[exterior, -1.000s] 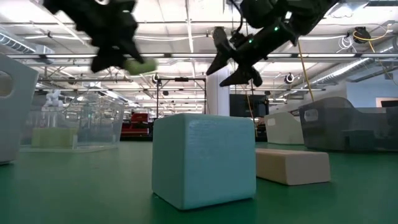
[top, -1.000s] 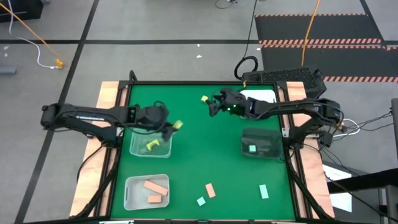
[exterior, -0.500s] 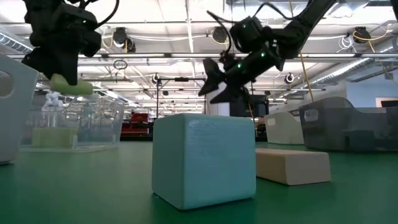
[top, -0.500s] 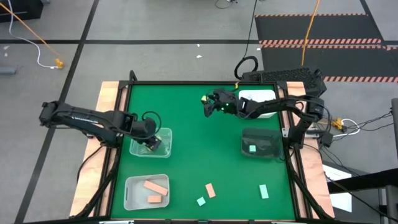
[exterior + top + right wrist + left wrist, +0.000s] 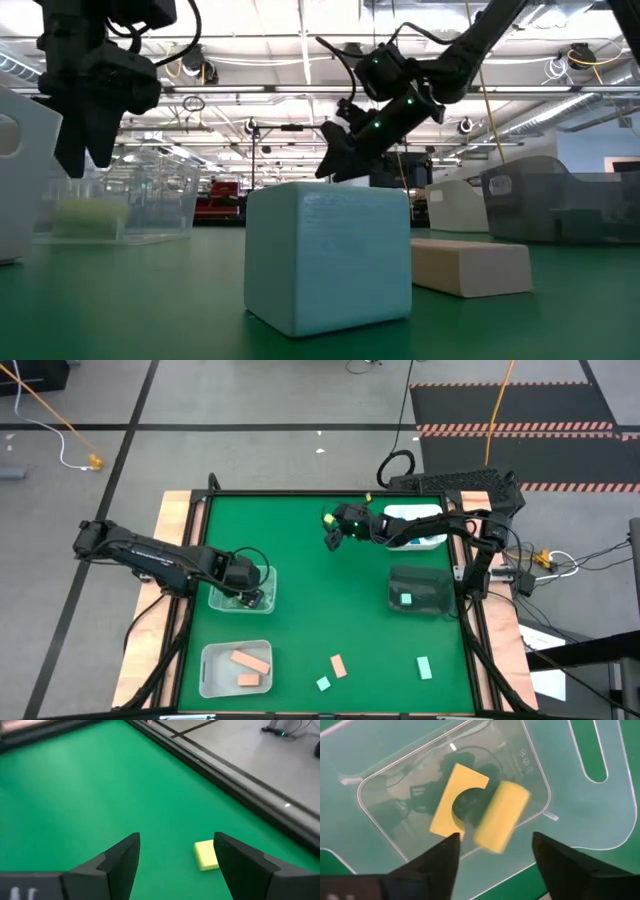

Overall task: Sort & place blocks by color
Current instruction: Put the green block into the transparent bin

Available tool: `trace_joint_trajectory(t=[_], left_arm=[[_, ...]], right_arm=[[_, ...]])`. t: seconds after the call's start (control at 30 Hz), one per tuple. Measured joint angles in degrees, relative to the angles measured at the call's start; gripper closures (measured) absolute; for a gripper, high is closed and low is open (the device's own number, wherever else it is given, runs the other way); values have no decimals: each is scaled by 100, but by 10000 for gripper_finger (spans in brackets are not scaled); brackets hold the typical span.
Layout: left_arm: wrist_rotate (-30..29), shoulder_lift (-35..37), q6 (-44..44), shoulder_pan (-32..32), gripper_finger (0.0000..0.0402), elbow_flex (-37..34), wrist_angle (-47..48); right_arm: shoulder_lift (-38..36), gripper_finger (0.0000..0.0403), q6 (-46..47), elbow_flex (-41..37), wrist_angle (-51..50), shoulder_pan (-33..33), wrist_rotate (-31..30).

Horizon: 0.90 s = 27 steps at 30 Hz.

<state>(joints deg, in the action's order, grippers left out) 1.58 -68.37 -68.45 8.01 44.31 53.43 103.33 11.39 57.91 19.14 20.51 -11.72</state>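
1. Sorting was under way: we had our left gripper point(image 5: 250, 592) over the clear tub point(image 5: 222, 601) near the table's point(image 5: 300, 600) left edge, fingers point(image 5: 432, 862) apart and empty.
2. Beneath those fingers, in the left wrist view, a yellow arch point(image 5: 455, 800) lay flat on the tub floor with a yellow bar point(image 5: 501, 816) still falling beside it, not touching; the bar looked freshly dropped, though that is our judgement.
3. Our right gripper point(image 5: 332, 532) hung low near the table's far edge, well apart from the clear tub, fingers point(image 5: 117, 857) spread wide with nothing between them.
4. A small yellow block point(image 5: 205, 855) sat on the table just ahead of the right fingers, nearer one finger than the other, not yet centred in the gap.
5. The block looked roughly cubic, so we judged no long axis mattered much; the right arm was clearly the nearer one.
6. We judged the next move to be a short advance and descent to bracket that block.
7. Elsewhere, peach blocks point(image 5: 246, 659) lay in a white tub point(image 5: 208, 674) and a mint block point(image 5: 405, 598) in a dark tub point(image 5: 430, 600); loose peach and mint pieces point(image 5: 338, 665) remained near the table's front edge.
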Motion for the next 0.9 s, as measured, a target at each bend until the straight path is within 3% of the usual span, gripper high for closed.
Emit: trace_joint_trajectory(t=[0.13,0.27,0.4,0.57,0.9], left_arm=[[40,35,-315,-29,111,0,-13],[193,229,-679,-108,98,0,-49],[66,564,-865,-146,108,0,-346],[-360,1113,-924,-312,127,0,-1282],[-909,1887,-492,-691,146,4,-2987]], right_arm=[[1,133,-510,364,-450,179,-3],[0,107,-567,522,-670,422,-3],[48,96,-210,527,-830,715,33],[360,94,235,526,-785,975,842],[1014,94,-430,659,-660,937,906]])
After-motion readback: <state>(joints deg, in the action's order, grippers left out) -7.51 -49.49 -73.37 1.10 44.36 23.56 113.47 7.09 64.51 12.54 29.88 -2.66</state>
